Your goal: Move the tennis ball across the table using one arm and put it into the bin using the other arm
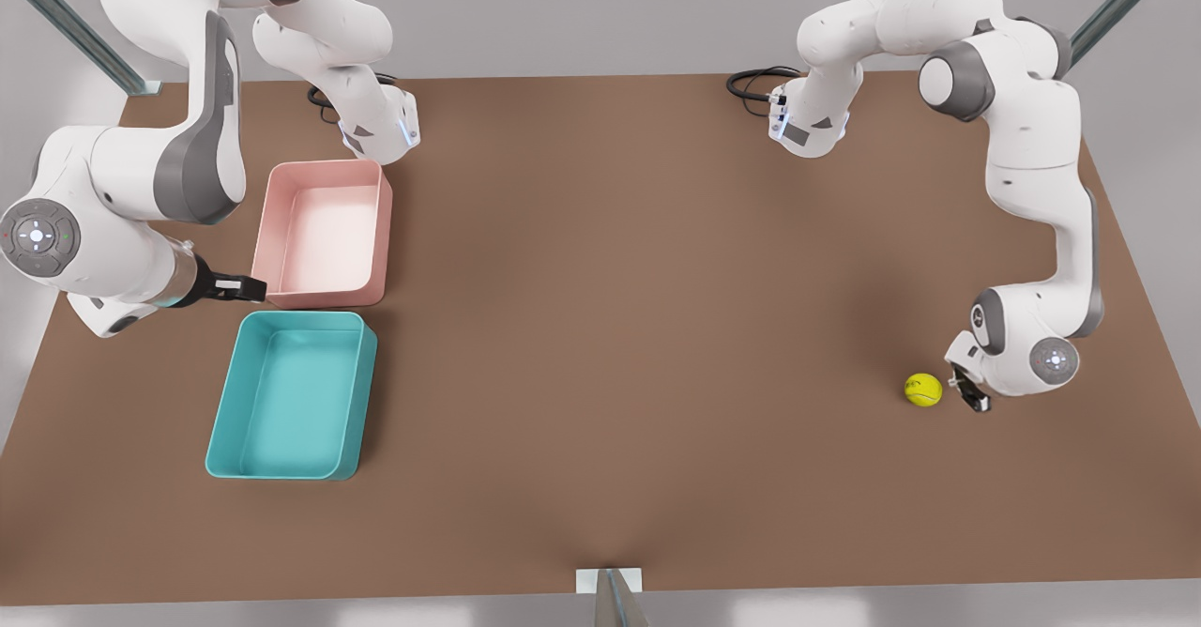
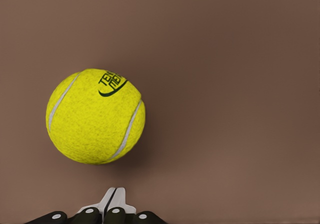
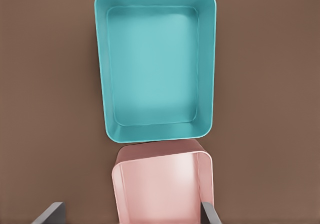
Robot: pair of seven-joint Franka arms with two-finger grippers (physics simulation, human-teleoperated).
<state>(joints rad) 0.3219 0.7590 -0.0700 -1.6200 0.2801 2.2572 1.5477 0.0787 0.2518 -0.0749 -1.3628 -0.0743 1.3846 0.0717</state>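
Yellow-green tennis ball (image 1: 923,389) with white seams and dark logo, resting on brown table (image 1: 619,327) at front view's right, just beside left gripper (image 1: 972,395), fingers pressed together. Right gripper (image 1: 246,286) spread wide above pink tray (image 1: 324,233), next to teal bin (image 1: 291,395).

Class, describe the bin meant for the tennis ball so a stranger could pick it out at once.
Start at the brown table and go to the front view's left, where two low rectangular trays lie end to end. The bin is the one nearer the camera, next to the pink tray. It is teal, not pink, and slightly larger.
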